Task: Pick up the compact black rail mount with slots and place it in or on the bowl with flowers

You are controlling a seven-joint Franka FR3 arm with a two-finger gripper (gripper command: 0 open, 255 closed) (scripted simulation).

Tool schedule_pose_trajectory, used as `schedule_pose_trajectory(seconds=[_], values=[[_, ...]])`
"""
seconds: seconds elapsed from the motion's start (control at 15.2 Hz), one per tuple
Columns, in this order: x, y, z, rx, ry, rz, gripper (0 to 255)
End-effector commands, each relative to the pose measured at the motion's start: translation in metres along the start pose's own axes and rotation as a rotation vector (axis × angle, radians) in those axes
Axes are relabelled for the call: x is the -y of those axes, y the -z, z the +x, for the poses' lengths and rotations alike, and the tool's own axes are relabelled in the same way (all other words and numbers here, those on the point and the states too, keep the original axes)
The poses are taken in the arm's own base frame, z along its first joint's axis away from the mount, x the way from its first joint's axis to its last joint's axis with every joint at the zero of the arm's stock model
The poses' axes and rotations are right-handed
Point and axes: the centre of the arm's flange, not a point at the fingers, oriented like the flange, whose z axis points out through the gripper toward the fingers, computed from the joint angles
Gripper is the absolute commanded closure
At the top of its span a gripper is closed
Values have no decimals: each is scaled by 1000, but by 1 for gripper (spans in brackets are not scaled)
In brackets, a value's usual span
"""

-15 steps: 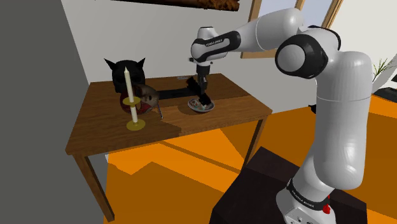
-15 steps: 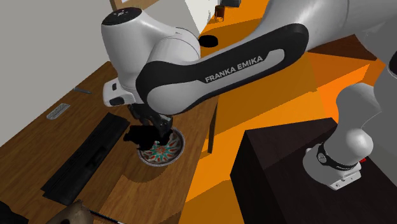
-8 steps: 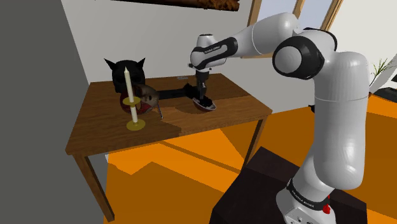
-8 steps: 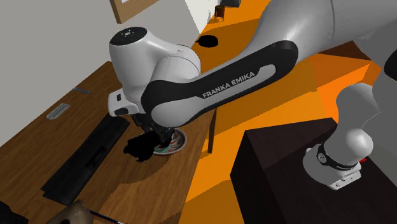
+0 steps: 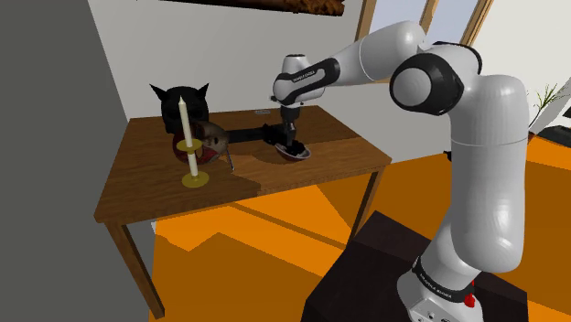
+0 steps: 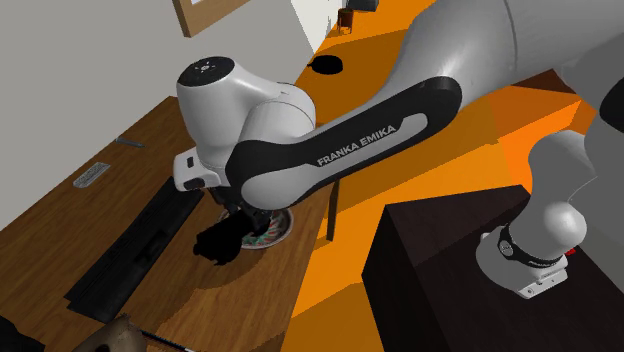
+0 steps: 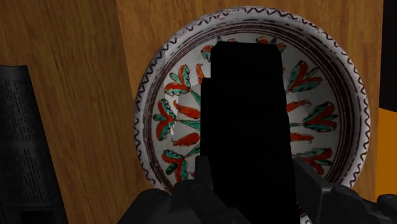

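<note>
Hand: my hand (image 7: 251, 170) is pinching the black mount (image 7: 247, 108), with one black finger (image 7: 202, 181) on each side of its near end.
Black mount: it is in my hand, right over the middle of the bowl (image 7: 153, 95). I cannot tell if it touches the bowl. It looks like one flat black shape to me, and I cannot make out any slots.
Bowl: it is white inside, with red and green flowers and a dark wavy line round the rim. It sits on the brown wooden worktop (image 7: 83, 70), close to the edge by the orange floor (image 7: 388, 146).
Wrist view tells me: the flowers, and how the mount covers the bowl's middle. The other two views do not show me these.
Shoulder view tells me: the arm (image 5: 384, 50) reaches over the worktop and the hand points straight down, low over the bowl. Here the bowl is just a small dark dish.
Second exterior view tells me: the big white arm hides most of the hand, and a bit of the bowl's rim peeks out from under it.
Candle: a white candle (image 5: 183, 117) stands upright in a yellow holder, well apart from the bowl, to the shoulder view's left.
Long black strip: a long black strip (image 6: 135, 245) lies flat on the worktop, just beside the bowl.
Stand: the dark box (image 5: 393, 265) under the arm sits on the orange floor.
</note>
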Motion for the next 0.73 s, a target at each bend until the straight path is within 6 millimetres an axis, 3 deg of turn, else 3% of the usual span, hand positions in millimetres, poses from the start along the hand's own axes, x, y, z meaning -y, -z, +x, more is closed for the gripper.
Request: schedule_pose_trajectory(seconds=[0.0,0.07,0.13,0.46,0.66], values=[[-1,-6,-4,10,-5,10,255],[-1,-6,-4,10,-5,10,255],[-1,-6,-3,10,-6,10,0],[-1,-6,-4,10,-5,10,0],[-1,34,-4,10,-5,10,0]])
